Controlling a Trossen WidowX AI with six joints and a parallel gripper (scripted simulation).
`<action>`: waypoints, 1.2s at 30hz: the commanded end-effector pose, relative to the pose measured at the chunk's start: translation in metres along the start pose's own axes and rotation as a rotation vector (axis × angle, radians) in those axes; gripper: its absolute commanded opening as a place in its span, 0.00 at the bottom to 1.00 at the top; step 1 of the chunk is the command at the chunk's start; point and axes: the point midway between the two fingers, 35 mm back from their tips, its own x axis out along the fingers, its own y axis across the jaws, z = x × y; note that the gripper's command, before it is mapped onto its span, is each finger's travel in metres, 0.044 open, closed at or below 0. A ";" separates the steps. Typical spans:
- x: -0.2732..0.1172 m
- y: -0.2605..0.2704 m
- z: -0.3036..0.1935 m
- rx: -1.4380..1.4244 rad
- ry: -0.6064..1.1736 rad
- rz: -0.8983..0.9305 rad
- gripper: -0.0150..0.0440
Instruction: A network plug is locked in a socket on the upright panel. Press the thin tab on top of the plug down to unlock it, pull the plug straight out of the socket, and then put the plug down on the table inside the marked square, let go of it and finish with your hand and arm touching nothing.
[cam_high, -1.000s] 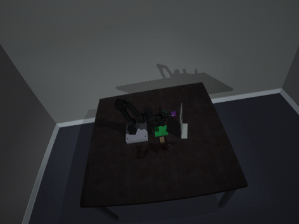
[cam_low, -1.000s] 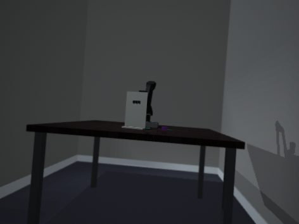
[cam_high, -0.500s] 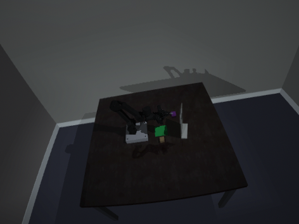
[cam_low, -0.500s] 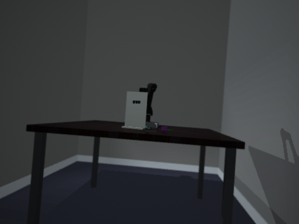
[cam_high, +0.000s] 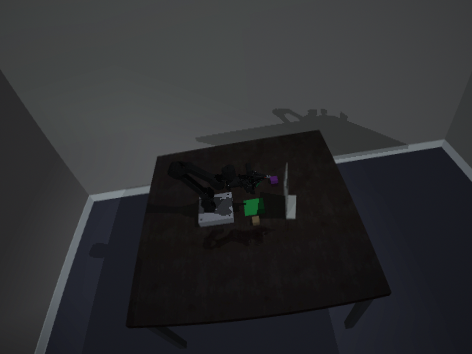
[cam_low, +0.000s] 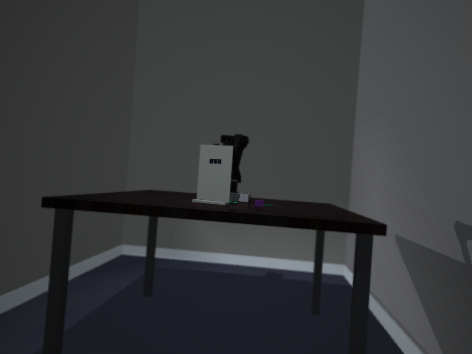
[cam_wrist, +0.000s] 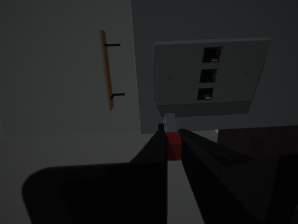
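Note:
The plug (cam_wrist: 170, 121) is grey with a red part and sits between my fingertips, clear of the sockets. My gripper (cam_wrist: 170, 136) (cam_high: 266, 177) is shut on it, in front of the upright panel (cam_high: 286, 180) (cam_low: 215, 180) (cam_wrist: 144, 55). The pale faceplate (cam_wrist: 175, 67) has three dark sockets, and no plug shows in them. A green patch (cam_high: 253, 207) lies on the table between the robot base and the panel. More green shows partly hidden under the gripper; I cannot tell which green is the marked square. The panel hides most of the gripper in the exterior view.
A purple cube (cam_high: 274, 180) (cam_low: 259, 203) stands near the gripper. A small tan block (cam_high: 255, 220) is beside the green patch. The white robot base (cam_high: 216, 218) is on the left. The panel's pale foot (cam_high: 291, 212) is on the table. An orange bar (cam_wrist: 106, 70) shows beyond the panel.

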 end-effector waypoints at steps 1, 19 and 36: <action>0.001 -0.008 0.001 -0.038 0.009 -0.051 0.25; 0.003 -0.081 0.007 -0.292 0.164 -0.453 0.25; -0.025 -0.130 0.004 -0.415 0.436 -0.739 0.25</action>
